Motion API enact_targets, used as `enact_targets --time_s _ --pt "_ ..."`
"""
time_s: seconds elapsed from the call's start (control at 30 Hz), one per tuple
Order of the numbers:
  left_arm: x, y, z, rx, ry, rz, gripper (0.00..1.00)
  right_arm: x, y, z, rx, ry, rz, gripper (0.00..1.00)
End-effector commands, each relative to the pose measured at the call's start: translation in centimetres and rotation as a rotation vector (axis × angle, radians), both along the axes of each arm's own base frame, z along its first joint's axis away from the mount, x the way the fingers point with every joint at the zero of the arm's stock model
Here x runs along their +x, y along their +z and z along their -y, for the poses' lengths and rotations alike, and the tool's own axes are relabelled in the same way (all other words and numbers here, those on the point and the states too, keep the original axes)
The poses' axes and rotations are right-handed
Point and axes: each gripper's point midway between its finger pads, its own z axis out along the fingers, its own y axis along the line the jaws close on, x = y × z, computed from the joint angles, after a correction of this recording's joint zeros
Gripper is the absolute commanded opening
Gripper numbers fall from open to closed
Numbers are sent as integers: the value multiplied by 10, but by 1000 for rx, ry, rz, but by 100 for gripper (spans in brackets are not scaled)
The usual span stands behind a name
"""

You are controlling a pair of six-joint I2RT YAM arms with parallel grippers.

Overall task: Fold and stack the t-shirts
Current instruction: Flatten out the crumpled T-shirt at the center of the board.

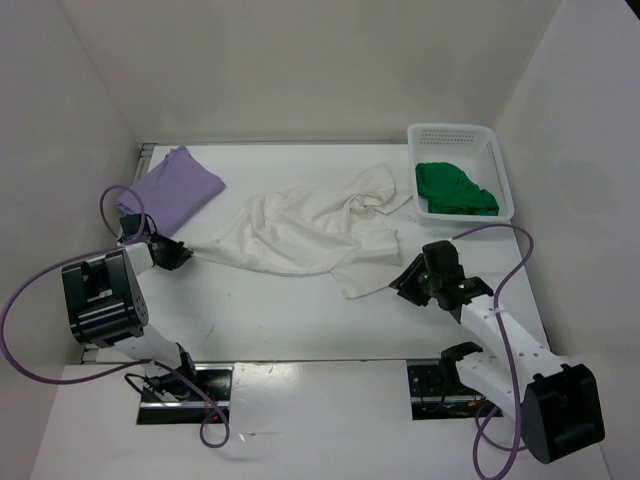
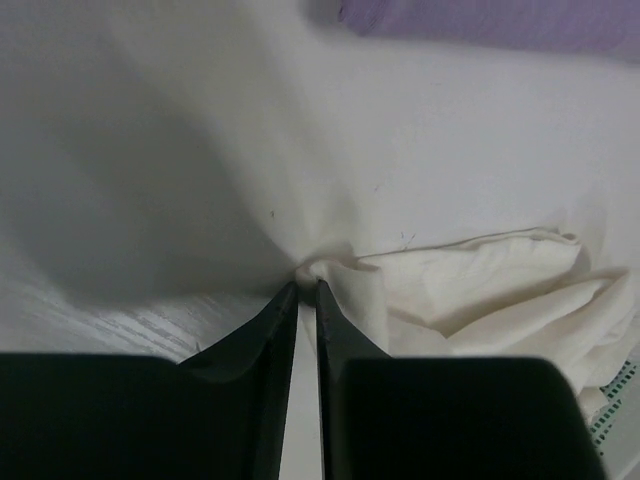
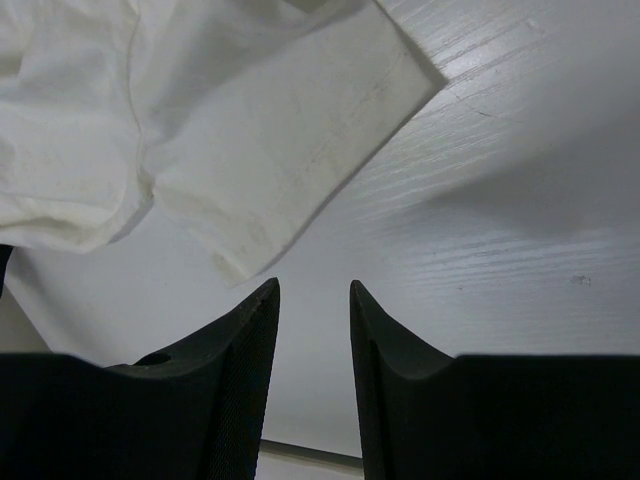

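L gripper (image 2: 307, 285) is pinching the white t-shirt (image 1: 300, 235) by its left tip, jaws nearly together on cloth, prob. to draw it flat for folding. R gripper (image 3: 313, 290) is hovering empty, jaws apart, just off that shirt's near-right stitched hem. The shirt is lying soft and rumpled. Beyond its left end, the lavender t-shirt (image 1: 172, 187) is sitting as a smooth bundle. Beyond its right end, the green t-shirt (image 1: 455, 188) is bunching inside the perforated plastic basket (image 1: 452, 131).

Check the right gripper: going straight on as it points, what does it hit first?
Likely the white shirt: the open right gripper points at its near hem across bare table. Pitched down, it could touch table first; depth unclear.
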Motion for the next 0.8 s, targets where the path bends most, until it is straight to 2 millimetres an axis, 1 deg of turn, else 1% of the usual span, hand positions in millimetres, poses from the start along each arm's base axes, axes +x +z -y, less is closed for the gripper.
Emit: enact_targets --time_s 0.0,0.03,0.07,0.1,0.13,0.17,0.23,0.27,0.3,0.33,0.37,0.4,0.43,0.47,0.5,0.53,0.57,0.6,0.63,0.67,0.7,0.73,0.77 --pt "-16 -27 -2 9 1 -90 19 15 21 -7 11 26 69 40" --pt "-15 -31 -3 8 1 -92 17 14 19 -7 9 27 61 40" --pt "-11 -29 -2 2 -4 -86 15 14 19 -7 9 27 61 40" --pt "-13 -34 -2 2 -12 -99 12 14 19 -7 9 27 61 40" --pt "-8 -30 -4 7 -11 -86 7 14 19 -7 9 27 61 40" --pt "-7 -29 -5 11 -19 -89 4 14 19 -7 9 27 61 40" --pt "-8 -21 -3 17 -42 -84 0 14 17 0 -22 2 58 40" --pt "-8 -12 -4 31 -50 -66 0 14 18 4 -28 -22 59 40" --pt "0 1 -5 46 -72 -34 0 13 16 8 -35 -54 47 40" --pt "-3 8 -3 42 -87 -39 0 11 13 12 -49 -79 28 40" --pt "1 25 1 40 -115 2 0 11 12 19 -69 -121 30 42" --pt "1 34 3 36 -133 12 0 11 11 22 -72 -152 21 43" --pt "-2 40 8 19 -143 9 0 13 14 24 -56 -193 27 43" --pt "-4 49 17 -11 -170 44 0 14 10 31 -72 -234 25 43" --pt "-9 49 23 -34 -183 43 0 16 13 36 -75 -253 38 43" --pt "-13 48 28 -50 -193 45 0 20 15 45 -79 -293 48 43" --pt "-22 45 32 -57 -193 32 0 21 14 51 -93 -310 51 43" --pt "-27 45 37 -51 -217 26 0 25 16 56 -97 -320 65 45" --pt "-27 46 38 -22 -245 32 0 29 10 61 -116 -325 52 45" --pt "-32 42 38 -13 -248 18 0 36 6 70 -130 -330 62 45" --pt "-35 42 39 -13 -248 17 0 39 2 70 -134 -318 52 43" --pt "-35 42 39 -7 -255 18 0 42 -10 70 -155 -304 12 41" --pt "-38 39 42 -20 -261 13 0 44 -16 69 -172 -267 3 39"
